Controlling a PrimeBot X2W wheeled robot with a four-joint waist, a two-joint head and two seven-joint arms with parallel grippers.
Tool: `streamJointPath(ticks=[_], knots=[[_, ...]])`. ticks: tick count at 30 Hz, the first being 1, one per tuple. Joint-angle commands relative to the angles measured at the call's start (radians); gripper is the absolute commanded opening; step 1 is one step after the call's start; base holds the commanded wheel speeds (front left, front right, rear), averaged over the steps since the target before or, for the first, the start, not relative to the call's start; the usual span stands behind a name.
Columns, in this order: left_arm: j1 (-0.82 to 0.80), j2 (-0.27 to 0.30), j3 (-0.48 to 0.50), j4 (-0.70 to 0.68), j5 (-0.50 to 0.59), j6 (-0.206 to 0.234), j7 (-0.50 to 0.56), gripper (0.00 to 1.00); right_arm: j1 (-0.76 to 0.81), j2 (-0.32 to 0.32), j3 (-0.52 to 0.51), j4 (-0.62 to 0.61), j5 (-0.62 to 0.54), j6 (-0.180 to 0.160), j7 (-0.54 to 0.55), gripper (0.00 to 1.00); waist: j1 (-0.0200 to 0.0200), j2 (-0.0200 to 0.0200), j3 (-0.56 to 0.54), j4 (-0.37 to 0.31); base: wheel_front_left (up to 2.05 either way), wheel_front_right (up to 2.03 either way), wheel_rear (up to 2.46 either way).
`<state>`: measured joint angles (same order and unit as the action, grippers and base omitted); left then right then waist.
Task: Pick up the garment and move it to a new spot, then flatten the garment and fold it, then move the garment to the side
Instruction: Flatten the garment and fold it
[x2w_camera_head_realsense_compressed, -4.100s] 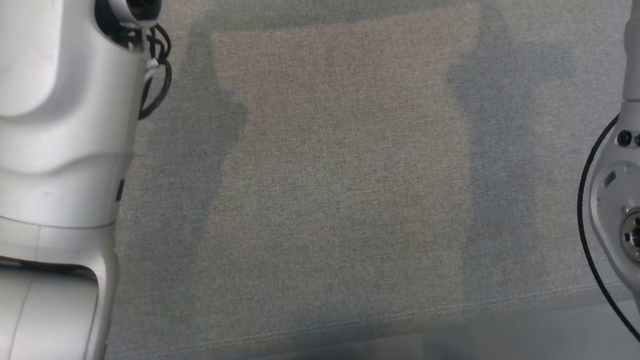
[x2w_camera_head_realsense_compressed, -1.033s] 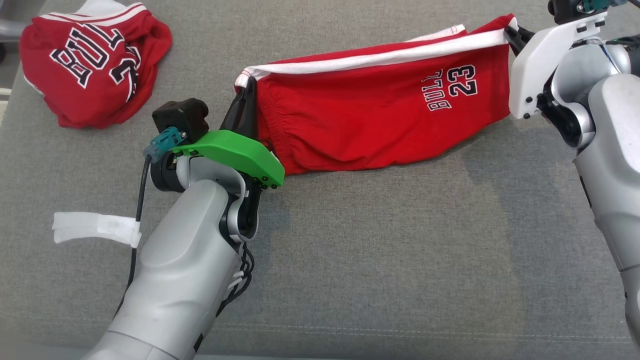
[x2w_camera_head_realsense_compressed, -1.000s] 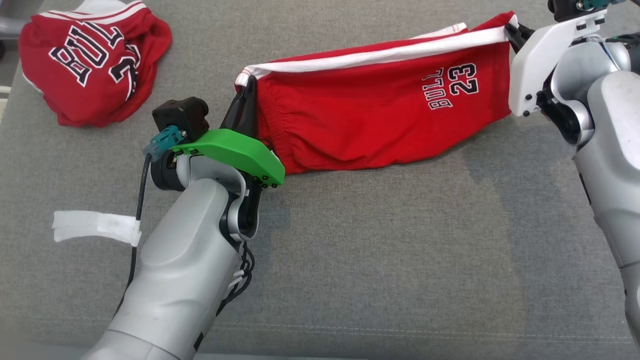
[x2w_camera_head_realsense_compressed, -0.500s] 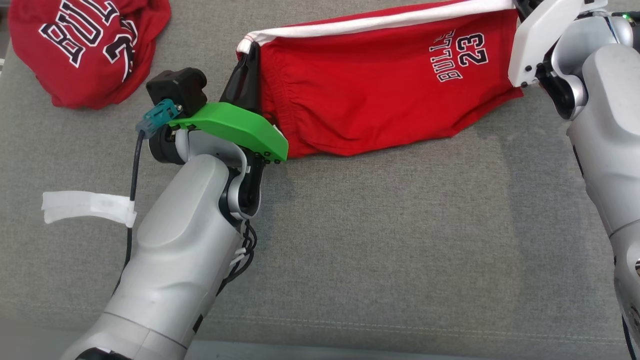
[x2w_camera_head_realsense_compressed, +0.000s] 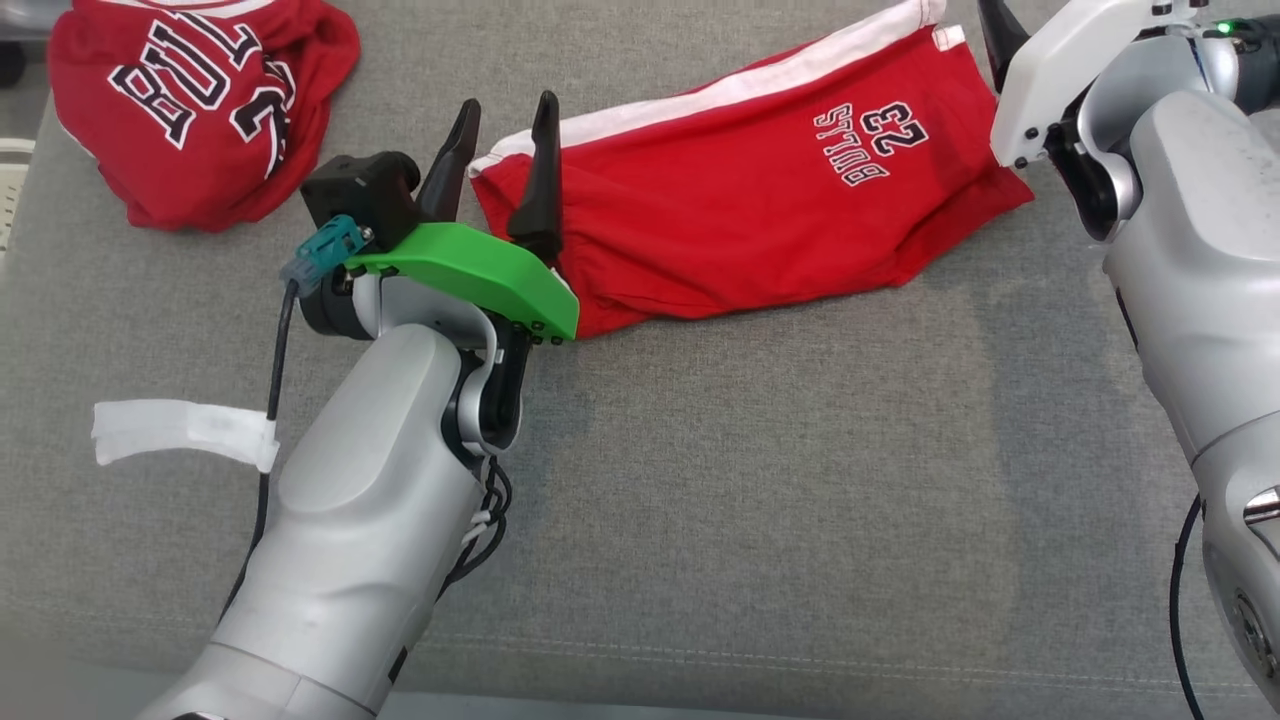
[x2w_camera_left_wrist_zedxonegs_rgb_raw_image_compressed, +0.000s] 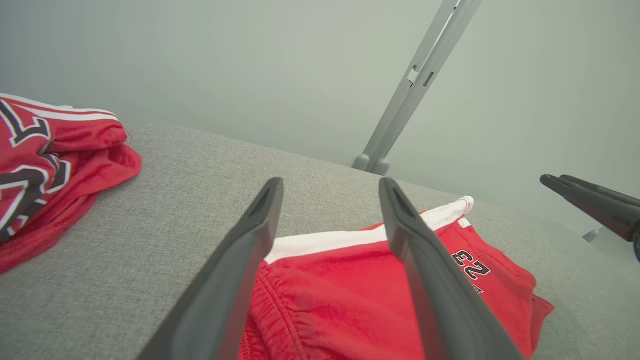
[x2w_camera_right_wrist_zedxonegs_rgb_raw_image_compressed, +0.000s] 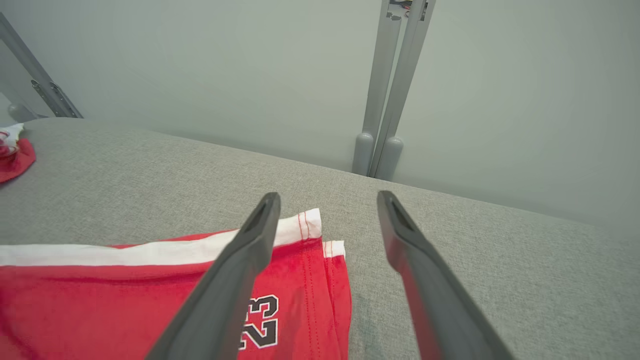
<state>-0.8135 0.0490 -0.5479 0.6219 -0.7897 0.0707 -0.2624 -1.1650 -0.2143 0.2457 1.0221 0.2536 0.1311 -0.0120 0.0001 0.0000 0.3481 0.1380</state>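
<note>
I read both pairs of jaws as spread, gripping nothing. The red shorts (x2w_camera_head_realsense_compressed: 750, 220) marked 23 lie on the grey cushion (x2w_camera_head_realsense_compressed: 760, 500), waistband end beneath my left gripper (x2w_camera_left_wrist_zedxonegs_rgb_raw_image_compressed: 331, 182), hem corner beneath my right gripper (x2w_camera_right_wrist_zedxonegs_rgb_raw_image_compressed: 328, 195). A red jersey (x2w_camera_head_realsense_compressed: 200, 110) sits well left of the left jaws.

Near half of bench (x2w_camera_head_realsense_compressed: 780, 480) bare, wide pass. Far side blocked: red shorts (x2w_camera_head_realsense_compressed: 740, 210) mid, crumpled red jersey (x2w_camera_head_realsense_compressed: 200, 100) far left, left tool (x2w_camera_head_realsense_compressed: 508, 100) in gap between. White strip (x2w_camera_head_realsense_compressed: 180, 432) left. Metal post (x2w_camera_right_wrist_zedxonegs_rgb_raw_image_compressed: 382, 100) behind far edge.
</note>
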Motion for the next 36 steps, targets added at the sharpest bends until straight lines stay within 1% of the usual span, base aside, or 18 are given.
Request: streamJointPath(ticks=[1,5,9,12,14,17,21,28,31,36], knots=[[0.014,0.003,0.001,0.003,0.013,-0.004,-0.003,1.00,0.001,-0.001,0.002,0.005,0.007,-0.001,-0.008,1.00,-0.0001,0.0000,-0.023,-0.001,0.00,0.00,0.00],[0.046,0.003,0.007,0.004,0.041,-0.012,-0.003,1.00,0.039,-0.012,-0.012,0.035,0.028,-0.001,-0.021,1.00,-0.0001,0.0000,-0.071,-0.001,0.00,0.00,0.00],[0.103,0.003,0.025,-0.038,0.100,-0.008,-0.003,1.00,0.094,-0.024,-0.045,0.064,0.037,-0.001,-0.068,1.00,-0.0001,0.0000,-0.126,0.007,0.00,0.00,0.00],[0.170,0.009,0.059,-0.104,0.170,0.011,-0.003,1.00,0.149,-0.025,-0.091,0.089,0.051,-0.001,-0.123,1.00,-0.0001,0.0000,-0.165,0.019,0.00,0.00,0.00],[0.239,0.008,0.083,-0.155,0.202,0.009,-0.001,1.00,0.184,-0.017,-0.114,0.103,0.060,-0.001,-0.155,1.00,-0.0001,0.0000,-0.190,0.026,0.00,0.00,0.00],[0.327,0.021,0.094,-0.228,0.265,0.000,-0.002,1.00,0.228,-0.019,-0.150,0.132,0.071,-0.001,-0.186,1.00,-0.0001,0.0000,-0.218,0.039,0.00,0.00,0.00],[0.439,0.040,0.092,-0.293,0.326,0.008,-0.002,1.00,0.271,-0.023,-0.193,0.182,0.073,-0.001,-0.202,1.00,-0.0001,0.0000,-0.239,0.065,0.00,0.00,0.00],[0.541,0.051,0.095,-0.419,0.359,0.004,-0.002,1.00,0.290,-0.048,-0.268,0.245,0.074,-0.001,-0.197,1.00,-0.0001,0.0000,-0.219,0.129,0.00,0.00,0.00],[0.548,0.048,0.081,-0.447,0.367,-0.001,-0.002,1.00,0.289,-0.066,-0.302,0.258,0.057,-0.001,-0.181,1.00,-0.0001,0.0000,-0.201,0.156,0.00,0.00,0.00],[0.540,0.041,0.064,-0.473,0.373,-0.003,-0.002,1.00,0.273,-0.078,-0.355,0.268,0.019,-0.001,-0.132,1.00,-0.0001,0.0000,-0.164,0.190,0.00,0.00,0.00]])
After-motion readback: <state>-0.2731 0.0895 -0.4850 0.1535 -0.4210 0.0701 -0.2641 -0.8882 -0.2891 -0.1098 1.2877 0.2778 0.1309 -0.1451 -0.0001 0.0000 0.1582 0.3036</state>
